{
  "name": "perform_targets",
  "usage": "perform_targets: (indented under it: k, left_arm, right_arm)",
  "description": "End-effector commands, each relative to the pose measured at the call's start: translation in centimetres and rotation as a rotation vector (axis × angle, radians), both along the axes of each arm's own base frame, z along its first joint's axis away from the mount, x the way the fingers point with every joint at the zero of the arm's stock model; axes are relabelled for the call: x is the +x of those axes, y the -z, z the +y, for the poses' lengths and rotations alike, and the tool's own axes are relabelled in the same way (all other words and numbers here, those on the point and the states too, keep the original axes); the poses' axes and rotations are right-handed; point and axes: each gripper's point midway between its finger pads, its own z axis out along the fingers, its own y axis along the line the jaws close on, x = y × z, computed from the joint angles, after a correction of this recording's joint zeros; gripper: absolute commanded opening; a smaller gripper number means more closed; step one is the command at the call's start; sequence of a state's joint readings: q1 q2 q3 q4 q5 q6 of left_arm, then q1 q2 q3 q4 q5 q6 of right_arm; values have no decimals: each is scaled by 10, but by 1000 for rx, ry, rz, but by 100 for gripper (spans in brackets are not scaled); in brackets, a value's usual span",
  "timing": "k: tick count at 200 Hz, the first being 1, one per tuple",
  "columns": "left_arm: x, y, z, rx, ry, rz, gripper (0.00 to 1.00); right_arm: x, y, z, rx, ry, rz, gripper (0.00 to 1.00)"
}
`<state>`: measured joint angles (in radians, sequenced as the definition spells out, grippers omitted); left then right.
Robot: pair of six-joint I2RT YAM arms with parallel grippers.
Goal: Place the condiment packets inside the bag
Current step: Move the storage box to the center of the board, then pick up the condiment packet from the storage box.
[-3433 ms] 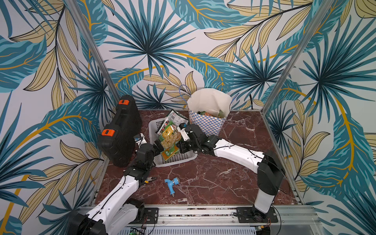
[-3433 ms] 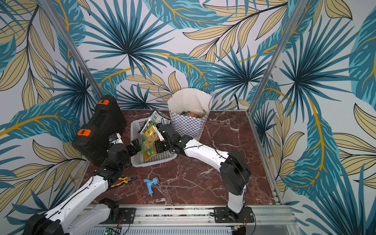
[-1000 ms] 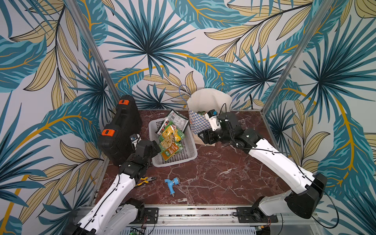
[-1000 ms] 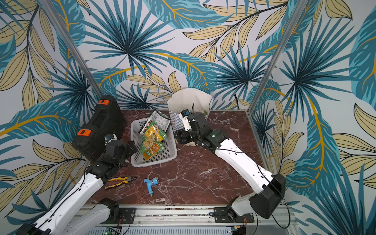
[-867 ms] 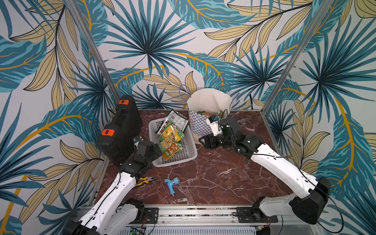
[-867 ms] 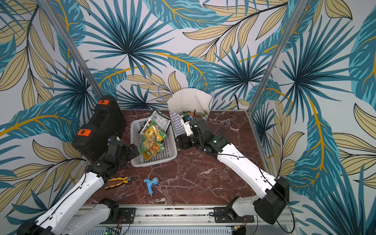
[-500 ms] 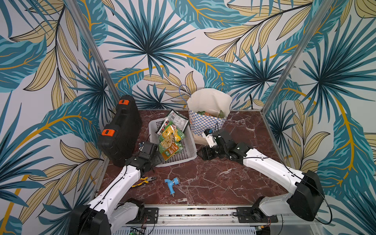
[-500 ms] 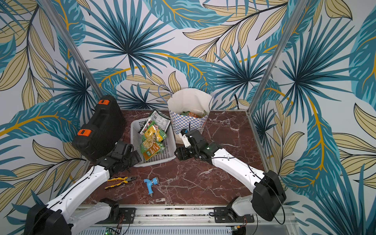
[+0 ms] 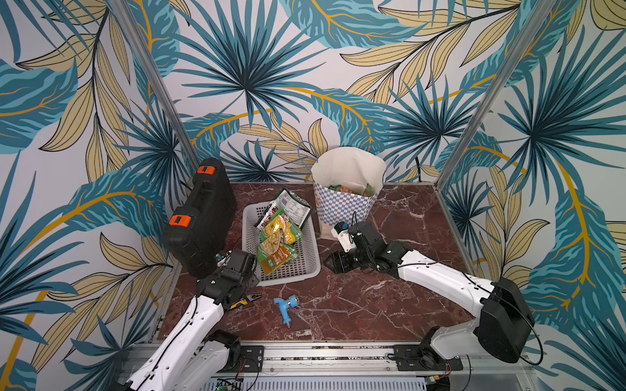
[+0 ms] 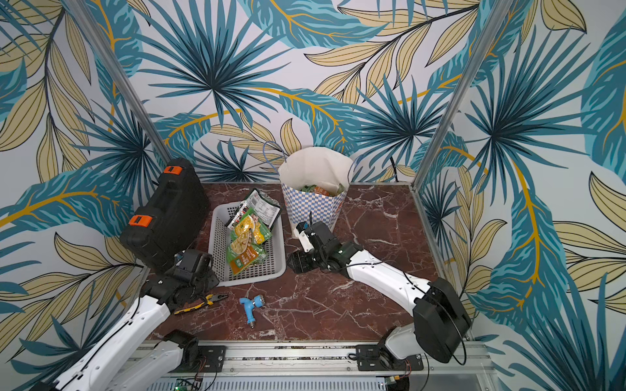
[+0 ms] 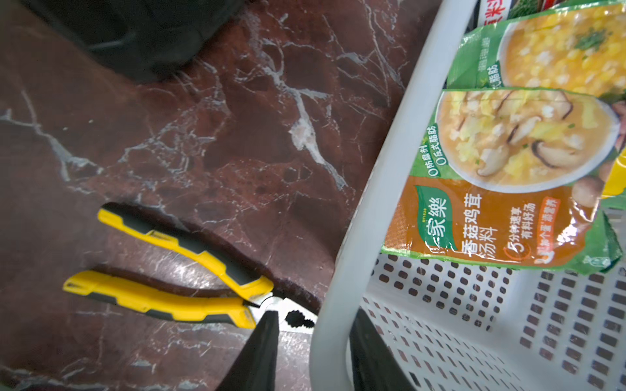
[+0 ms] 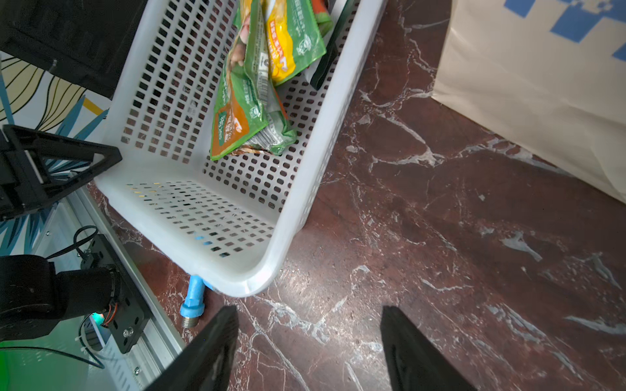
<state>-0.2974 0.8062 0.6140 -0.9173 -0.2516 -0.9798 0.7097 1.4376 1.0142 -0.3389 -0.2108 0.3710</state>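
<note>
The flat green and orange foil packets inside the tall blue-and-white checked paper bag only peek out in both top views, too small to count. In the left wrist view the left gripper has its two black fingers cut off by the picture's edge, and one hides part of the yellow-and-black pliers. In the right wrist view the white holey plastic basket hides most of the blue plastic tap piece.

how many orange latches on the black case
2: the far orange latch near the back wall and the near orange latch toward the robot, both on the black case. Its far side is hidden.
</note>
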Motion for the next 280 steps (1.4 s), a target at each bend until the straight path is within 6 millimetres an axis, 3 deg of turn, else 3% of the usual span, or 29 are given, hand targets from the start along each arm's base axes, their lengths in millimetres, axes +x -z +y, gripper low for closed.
perform_targets:
  k: [1, 23, 56, 94, 141, 161, 172, 220, 252, 280]
  left_arm:
    - [-41, 19, 26, 90, -80, 137, 38]
    - [-52, 22, 33, 107, -107, 148, 37]
    - [-51, 12, 32, 82, -125, 109, 38]
    - [-1, -30, -5, -19, 92, -100, 59]
    - [37, -90, -11, 52, 187, -272, 84]
    - [57, -107, -19, 47, 224, -387, 90]
    - [67, -114, -24, 41, 235, -446, 93]
    - [97, -111, -21, 93, 201, -585, 96]
    - [105, -92, -28, 123, 266, -606, 97]
    - [101, -71, -14, 191, 229, -575, 100]
  right_arm:
    - [-7, 10, 2, -1, -10, 20, 72]
    - [-9, 11, 3, -3, -15, 23, 72]
    - [-12, 8, 5, -5, -22, 15, 72]
    - [-8, -8, 15, -4, -42, -18, 72]
    - [-4, -27, 38, 4, -88, -50, 71]
    - [2, -30, 50, 8, -105, -51, 68]
    - [-6, -31, 66, 11, -145, -49, 65]
    - [2, -24, 104, 21, -179, -22, 58]
    - [9, -10, 127, 10, -192, 12, 52]
    - [20, 3, 140, -15, -187, 25, 51]
